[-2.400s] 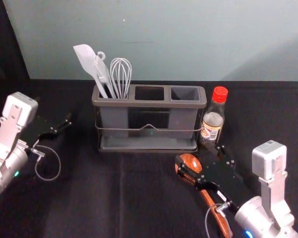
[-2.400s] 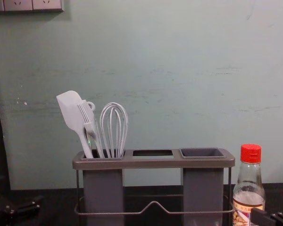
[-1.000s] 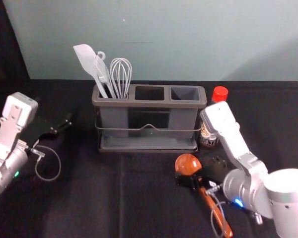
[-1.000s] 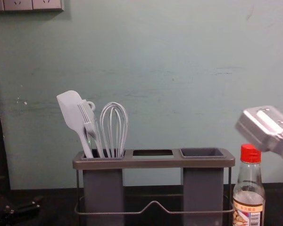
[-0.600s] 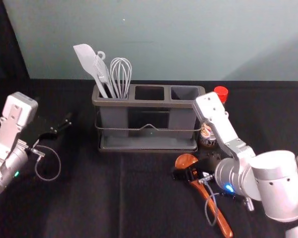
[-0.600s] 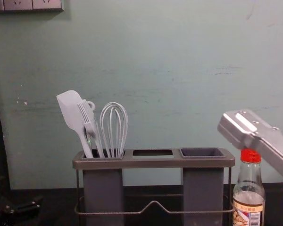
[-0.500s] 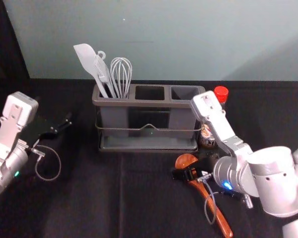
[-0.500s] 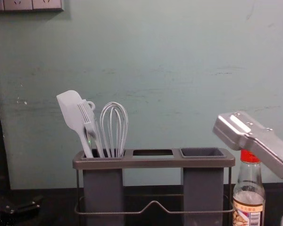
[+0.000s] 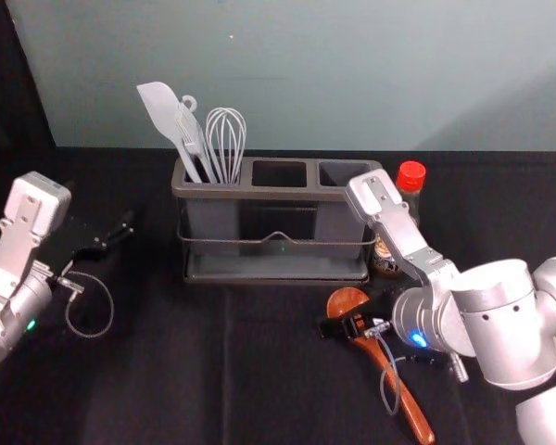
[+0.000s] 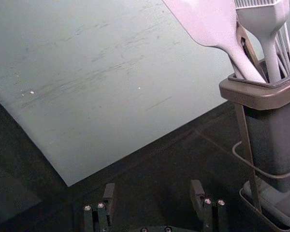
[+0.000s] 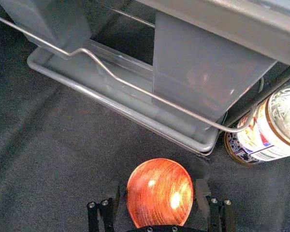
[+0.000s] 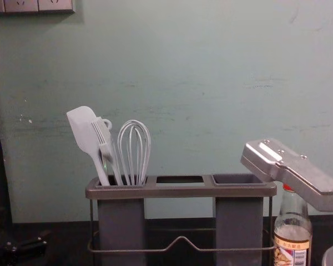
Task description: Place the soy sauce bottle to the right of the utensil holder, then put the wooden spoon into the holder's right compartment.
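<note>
"Wooden spoon (image 9: 406, 399): position and count?"

"One spoon, flat on the table (image 9: 167, 371). Head view: bowl (image 9: 346, 298) towards 11 o'clock, handle towards 5."

"Right tool (image 11: 159, 193)?"

"Low over the spoon, near its bowl. Right wrist view: spread, one finger either side of the bowl; no pinch seen. Judged: lining up the grasp. Straddling the head end should let the handle hang down for insertion."

"Soy sauce bottle (image 9: 411, 174)?"

"One, upright, just beside the utensil holder (image 9: 276, 193) at its 3 to 4 o'clock. First placement judged done; standing outside, it leaves the right compartment (image 9: 341, 172) reachable."

"Remaining counts?"

"One holder, three compartments. Left one carries one spatula (image 12: 83, 130), one brush (image 12: 101, 133), one whisk (image 12: 134, 149), plus a looped end, owner uncertain. Grouped there, they keep off the spoon's target."

"Left tool (image 10: 153, 193)?"

"Parked at the holder's 9 o'clock, spread, nothing between its fingers."

"Risk?"

"Round bowl may roll or slip as the grip closes. Next, judged: close, lift, turn upright, clear the bottle at 1 o'clock."
</note>
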Controlling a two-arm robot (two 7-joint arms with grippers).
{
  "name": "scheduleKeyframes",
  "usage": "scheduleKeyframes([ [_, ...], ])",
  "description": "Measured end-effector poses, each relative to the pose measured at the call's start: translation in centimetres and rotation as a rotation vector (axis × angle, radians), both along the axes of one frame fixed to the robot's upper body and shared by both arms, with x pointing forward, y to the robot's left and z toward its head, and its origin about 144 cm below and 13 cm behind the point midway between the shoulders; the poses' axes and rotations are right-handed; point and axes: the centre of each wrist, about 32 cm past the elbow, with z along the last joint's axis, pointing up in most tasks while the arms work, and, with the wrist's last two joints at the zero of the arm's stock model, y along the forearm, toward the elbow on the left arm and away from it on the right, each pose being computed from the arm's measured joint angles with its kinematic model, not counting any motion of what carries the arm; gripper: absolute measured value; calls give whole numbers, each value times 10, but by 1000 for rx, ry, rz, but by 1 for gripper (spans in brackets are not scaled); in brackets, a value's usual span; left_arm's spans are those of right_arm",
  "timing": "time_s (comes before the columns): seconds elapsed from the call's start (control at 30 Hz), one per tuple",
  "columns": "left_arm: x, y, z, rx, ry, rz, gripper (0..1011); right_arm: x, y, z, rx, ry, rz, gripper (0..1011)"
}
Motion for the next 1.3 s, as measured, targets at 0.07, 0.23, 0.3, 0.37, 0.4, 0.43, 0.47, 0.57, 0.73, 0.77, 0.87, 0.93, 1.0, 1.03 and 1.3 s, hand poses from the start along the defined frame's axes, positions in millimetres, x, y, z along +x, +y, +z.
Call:
scheduleKeyframes([
  [0.07,0,0,0,0,0,0,1000,0,0,0,0,2,-1,1002],
  [0.23,0,0,0,0,0,0,1000,1,0,-1,3,6,-4,1002],
  [0.3,0,0,0,0,0,0,1000,1,-1,-3,4,7,-4,1002],
  [0.37,0,0,0,0,0,0,1000,1,-1,-4,7,6,-4,1002],
  [0.4,0,0,0,0,0,0,1000,1,-1,-4,7,5,-5,1002],
  [0.43,0,0,0,0,0,0,1000,1,-1,-4,7,4,-5,1002],
  [0.47,0,0,0,0,0,0,1000,1,-1,-4,8,1,-5,1002],
  [0.57,0,0,0,0,0,0,1000,1,0,-4,9,-1,-4,1002],
  [0.73,0,0,0,0,0,0,1000,2,0,-4,6,-2,-4,1002],
  [0.77,0,0,0,0,0,0,1000,2,0,-4,6,-2,-4,1002],
  [0.87,0,0,0,0,0,0,1000,3,-1,-5,6,1,-6,1002],
  [0.93,0,0,0,0,0,0,1000,3,-1,-5,6,2,-5,1002],
  [1.0,0,0,0,0,0,0,1000,4,-1,-6,6,3,-5,1002],
  [1.03,0,0,0,0,0,0,1000,4,-1,-6,6,3,-6,1002],
  [1.3,0,0,0,0,0,0,1000,5,-2,-6,9,-3,-5,1002],
])
